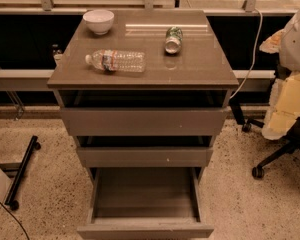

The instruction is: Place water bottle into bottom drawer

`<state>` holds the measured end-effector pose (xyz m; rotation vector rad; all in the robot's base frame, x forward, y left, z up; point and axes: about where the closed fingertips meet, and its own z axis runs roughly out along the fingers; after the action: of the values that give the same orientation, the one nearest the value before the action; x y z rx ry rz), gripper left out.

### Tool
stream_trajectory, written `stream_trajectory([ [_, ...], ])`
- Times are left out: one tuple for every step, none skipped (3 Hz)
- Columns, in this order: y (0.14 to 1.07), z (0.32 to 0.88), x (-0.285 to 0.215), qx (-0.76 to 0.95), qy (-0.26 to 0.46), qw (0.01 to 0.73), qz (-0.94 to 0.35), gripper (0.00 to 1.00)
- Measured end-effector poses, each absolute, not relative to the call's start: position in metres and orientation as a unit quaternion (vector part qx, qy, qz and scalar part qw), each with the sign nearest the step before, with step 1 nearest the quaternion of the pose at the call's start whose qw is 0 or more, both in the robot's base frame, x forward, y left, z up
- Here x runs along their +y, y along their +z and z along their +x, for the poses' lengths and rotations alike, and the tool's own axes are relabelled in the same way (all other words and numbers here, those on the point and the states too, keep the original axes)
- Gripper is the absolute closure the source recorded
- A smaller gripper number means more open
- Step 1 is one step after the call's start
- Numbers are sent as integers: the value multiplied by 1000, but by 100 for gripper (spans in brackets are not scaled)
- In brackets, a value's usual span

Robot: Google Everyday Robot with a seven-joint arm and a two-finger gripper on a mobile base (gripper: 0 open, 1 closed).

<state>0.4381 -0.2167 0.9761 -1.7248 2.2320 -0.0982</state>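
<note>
The water bottle (116, 61) lies on its side on the cabinet top, left of centre, with its white cap pointing left. The bottom drawer (145, 198) is pulled far out at the foot of the cabinet, and its tray interior is bare. The two drawers above it stand only slightly open. My gripper is in view at the right, and nothing is touching the bottle.
A white bowl (98, 20) stands at the back left of the cabinet top (190, 69). A green-and-silver can (173, 39) lies at the back right. An office chair (285, 134) stands to the right. A black wheeled stand leg (21, 171) lies on the floor at left.
</note>
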Motion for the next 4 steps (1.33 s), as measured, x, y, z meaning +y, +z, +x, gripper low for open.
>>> stream_trajectory([
  [977,438,-216,781,-35,160,-603,0],
  [973,449,-210,774,-16,178,-607,0],
  [967,467,-195,757,9,200,-622,0],
  [957,487,-175,739,43,219,-635,0],
])
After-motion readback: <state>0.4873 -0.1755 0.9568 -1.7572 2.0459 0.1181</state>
